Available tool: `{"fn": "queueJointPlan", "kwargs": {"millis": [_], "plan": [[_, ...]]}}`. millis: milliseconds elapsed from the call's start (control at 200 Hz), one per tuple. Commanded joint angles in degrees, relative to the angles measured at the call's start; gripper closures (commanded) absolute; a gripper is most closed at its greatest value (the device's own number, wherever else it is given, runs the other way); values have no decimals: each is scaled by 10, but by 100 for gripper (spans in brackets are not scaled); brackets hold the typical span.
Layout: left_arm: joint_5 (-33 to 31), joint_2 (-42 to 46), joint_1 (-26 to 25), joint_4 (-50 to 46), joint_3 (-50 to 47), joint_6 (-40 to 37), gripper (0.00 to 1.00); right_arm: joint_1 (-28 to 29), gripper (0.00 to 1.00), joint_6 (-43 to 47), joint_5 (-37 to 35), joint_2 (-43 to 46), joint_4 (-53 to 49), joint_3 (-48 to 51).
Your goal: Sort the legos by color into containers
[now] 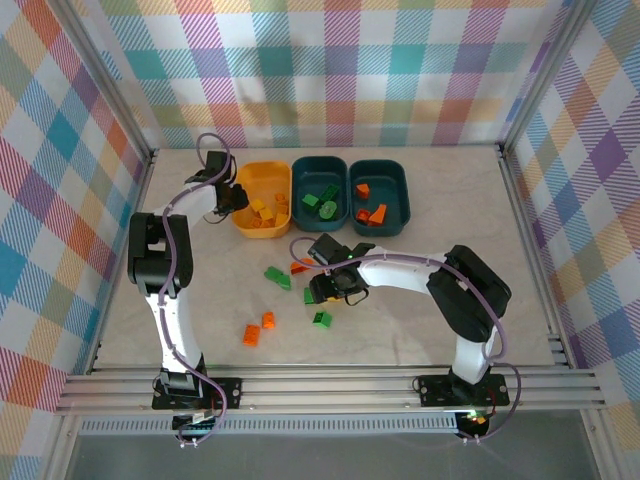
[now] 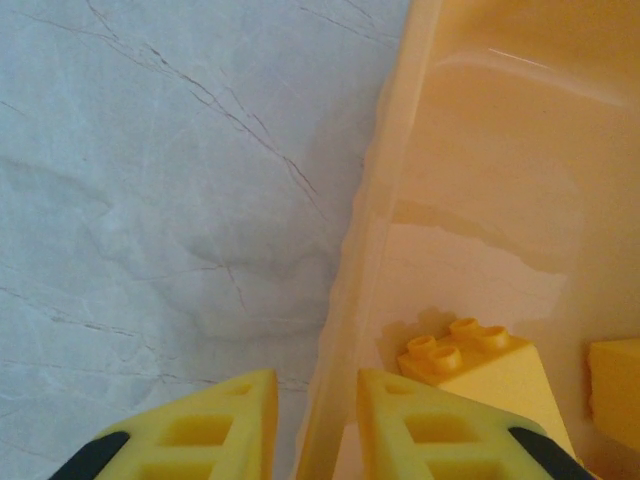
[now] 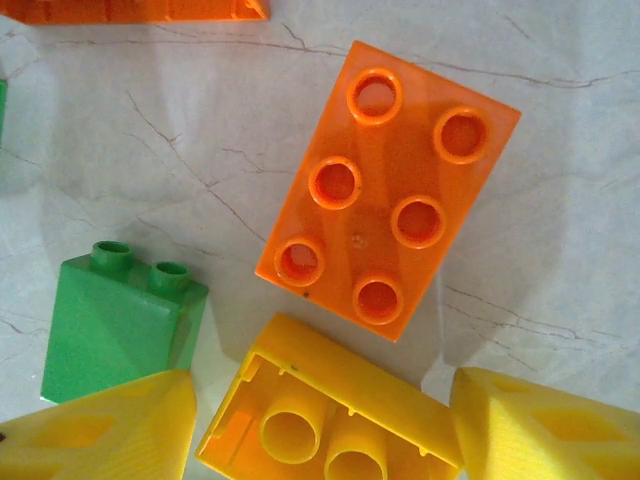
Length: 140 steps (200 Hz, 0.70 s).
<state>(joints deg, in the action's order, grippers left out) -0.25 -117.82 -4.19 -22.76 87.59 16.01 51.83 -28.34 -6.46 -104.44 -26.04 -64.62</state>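
Note:
My right gripper (image 1: pixel 332 286) is low over the table's middle; in the right wrist view its jaws (image 3: pixel 325 432) are closing on a yellow lego (image 3: pixel 330 405) lying studs-down. Just beyond it lie an orange six-stud lego (image 3: pixel 390 190) and a green sloped lego (image 3: pixel 115 320). My left gripper (image 1: pixel 234 198) is at the left wall of the yellow container (image 1: pixel 262 168), which holds several yellow legos (image 1: pixel 262 212). Its fingers (image 2: pixel 318 420) straddle that wall (image 2: pixel 380 230), beside a yellow lego (image 2: pixel 490 370) inside.
Two teal containers stand right of the yellow one: the middle (image 1: pixel 320 164) holds green legos, the right (image 1: pixel 380 166) orange ones. Loose green legos (image 1: pixel 277 276) (image 1: pixel 322 319) and orange legos (image 1: pixel 251 334) (image 1: pixel 268 320) lie on the table. An orange piece (image 3: pixel 140 8) lies at the right wrist view's top.

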Motion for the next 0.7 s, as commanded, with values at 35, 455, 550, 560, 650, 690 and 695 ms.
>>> {"fn": "queueJointPlan", "kwargs": {"millis": [35,455,550,560,650,690,695], "plan": [[22,9,6,-11,4,5,60,5,37,-9,-13,-5,-2,-14],[-2,185,6,-29,-90,109,14,20,48,0,-50,53,-18,-12],[1,243,5,-20,-144,142,12,21,48,7,-58,75,-25,-17],[2,249,5,-17,-151,146,12,21,48,8,-58,78,-25,-17],[17,304,6,9,-217,177,12,21,48,19,-68,87,-25,-31],[16,328,6,15,-243,185,11,21,48,28,-71,86,-24,-44],[14,330,5,15,-246,185,11,21,48,29,-71,85,-24,-45]]}}
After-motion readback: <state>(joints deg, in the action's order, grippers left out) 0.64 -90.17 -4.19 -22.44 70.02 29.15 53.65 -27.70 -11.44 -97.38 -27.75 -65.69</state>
